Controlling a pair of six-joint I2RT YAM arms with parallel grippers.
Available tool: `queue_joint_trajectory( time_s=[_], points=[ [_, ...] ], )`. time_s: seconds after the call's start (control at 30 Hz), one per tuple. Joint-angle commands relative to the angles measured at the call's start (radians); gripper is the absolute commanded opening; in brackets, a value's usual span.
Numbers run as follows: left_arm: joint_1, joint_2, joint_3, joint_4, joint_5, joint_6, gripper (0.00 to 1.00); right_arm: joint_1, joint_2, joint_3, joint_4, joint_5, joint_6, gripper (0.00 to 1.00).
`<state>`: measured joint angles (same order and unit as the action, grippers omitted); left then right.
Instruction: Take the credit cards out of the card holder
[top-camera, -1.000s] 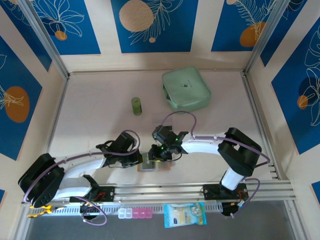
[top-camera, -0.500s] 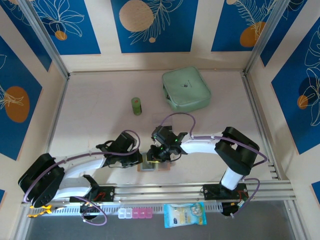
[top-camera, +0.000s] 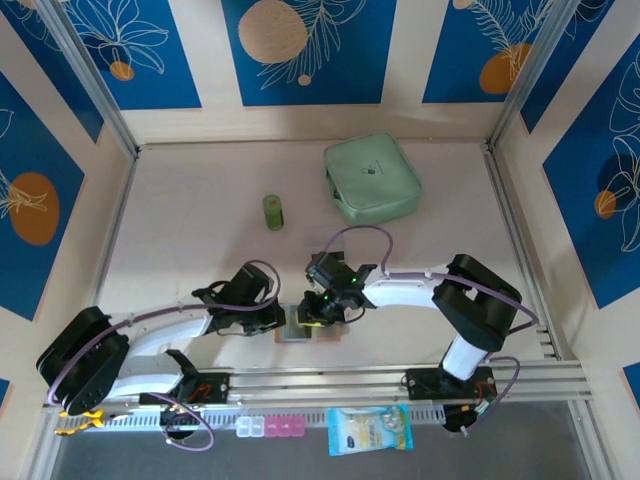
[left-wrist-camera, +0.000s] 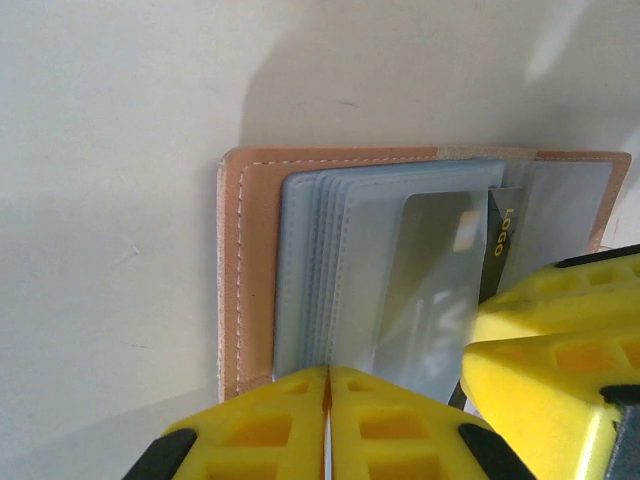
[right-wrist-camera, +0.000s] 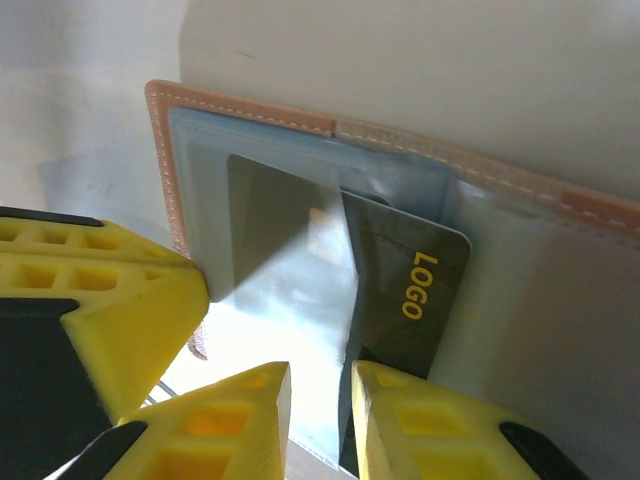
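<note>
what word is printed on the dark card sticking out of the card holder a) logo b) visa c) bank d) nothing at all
a, the dark card poking out of the card holder carries yellow letters spelling LOGO.

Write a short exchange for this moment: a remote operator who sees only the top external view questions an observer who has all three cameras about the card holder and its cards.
Operator: From above, the grippers hide most of the holder. Is it open?
Observer: Yes. The card holder lies open, with its clear grey slots facing up.
Operator: What is the right arm working on?
Observer: The right gripper has its fingers nearly together at the near end of a dark card printed LOGO, which sits tilted among the slots. I cannot confirm that it has a grip.
</note>
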<state>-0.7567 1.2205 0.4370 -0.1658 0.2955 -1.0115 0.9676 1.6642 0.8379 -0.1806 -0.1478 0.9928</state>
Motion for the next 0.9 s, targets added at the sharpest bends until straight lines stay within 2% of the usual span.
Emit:
queue_joint_trajectory(
  time_s=[0.0, 0.33, 0.87],
  points=[
    [0.008, 0.004, 0.022, -0.036, 0.006, 0.015, 0.09, -0.003, -0.017, 0.026, -0.077, 0.021, -0.027, 0.25],
    [0.005, -0.026, 0.074, -0.057, 0.023, 0.019, 0.09, -0.012, -0.075, -0.009, -0.041, 0.015, -0.014, 0.25],
    [-0.033, 0.081, 0.085, 0.006, 0.063, 0.020, 0.05, -0.040, -0.104, -0.078, -0.038, 0.023, 0.007, 0.27]
  ],
)
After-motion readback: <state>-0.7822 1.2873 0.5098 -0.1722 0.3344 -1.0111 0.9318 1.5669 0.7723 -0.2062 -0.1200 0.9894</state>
